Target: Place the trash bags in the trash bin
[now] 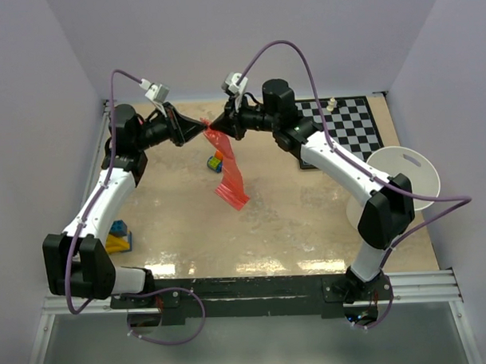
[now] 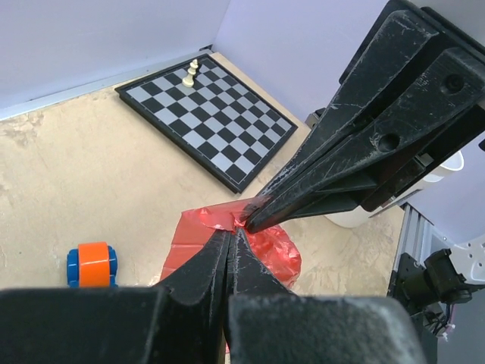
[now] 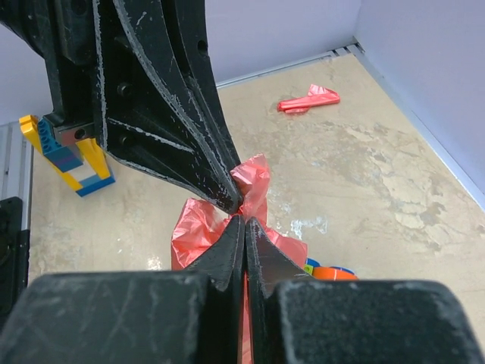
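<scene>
2 black grippers were tip to tip above the far middle of the table. The left gripper (image 1: 198, 134) and the right gripper (image 1: 219, 127) were each clamped on the top edge of the red trash bag (image 1: 231, 176), pinching the film at nearly the same spot. The bag hung as 1 long crumpled strip. Its long axis ran from the pinch down toward the table, and its lower end slanted near-right in the overhead view. The white trash bin (image 1: 419, 184) stood well apart at the right edge, with no bag visible inside. By my judgement the bag was lifted, while carrying and dropping were not yet done.
</scene>
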You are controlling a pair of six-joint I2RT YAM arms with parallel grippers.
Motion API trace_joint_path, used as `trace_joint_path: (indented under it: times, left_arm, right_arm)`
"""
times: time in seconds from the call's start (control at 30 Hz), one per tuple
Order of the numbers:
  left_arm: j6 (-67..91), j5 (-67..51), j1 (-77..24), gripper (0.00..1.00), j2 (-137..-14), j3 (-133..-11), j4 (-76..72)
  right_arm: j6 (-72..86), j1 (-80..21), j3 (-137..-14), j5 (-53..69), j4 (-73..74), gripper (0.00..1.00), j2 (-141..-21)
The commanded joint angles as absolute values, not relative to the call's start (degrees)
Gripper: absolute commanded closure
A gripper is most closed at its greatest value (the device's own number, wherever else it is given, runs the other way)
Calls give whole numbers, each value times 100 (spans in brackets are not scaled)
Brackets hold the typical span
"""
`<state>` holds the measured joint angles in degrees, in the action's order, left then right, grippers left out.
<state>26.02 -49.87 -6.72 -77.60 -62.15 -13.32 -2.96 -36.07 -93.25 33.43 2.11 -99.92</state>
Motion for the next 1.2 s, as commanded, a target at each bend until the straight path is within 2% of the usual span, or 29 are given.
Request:
trace_joint_path:
  times: [0.0,0.2,0.33,0.37,0.5,0.6,1.17]
  left_arm:
    - [2303,-4835,-624,100,-7550,-6346,-1161]
    - [1907,-4439,-624,100,-7550,-6460,-633]
    - [1986,-4586,-615,100,-7620,-6460,-728]
    - [2099,-4710,-615,98,-7629,-6434,-930]
    - [2846,-5079,-624,74,-7690,-6267,-1975]
    - [3172,-5150,-633,70,-7839,-6345,-2206]
    - [4218,-5018,-668,68,-8507,-6750,-2688]
  right_arm:
    - [-386,-3568,-9360,3323,35,100,-9668]
    - [-633,-3551,-9316,1988,-325,100,-9413]
    - [-834,-3551,-9404,2082,-255,100,-9430]
    - [-870,-3577,-9413,2170,-203,100,-9448]
    - [-1001,-3700,-9316,2302,-150,100,-9431]
    - [-1037,-3762,-9299,2320,-149,100,-9404]
    - [-1274,-3894,-9281,2417,-97,100,-9369]
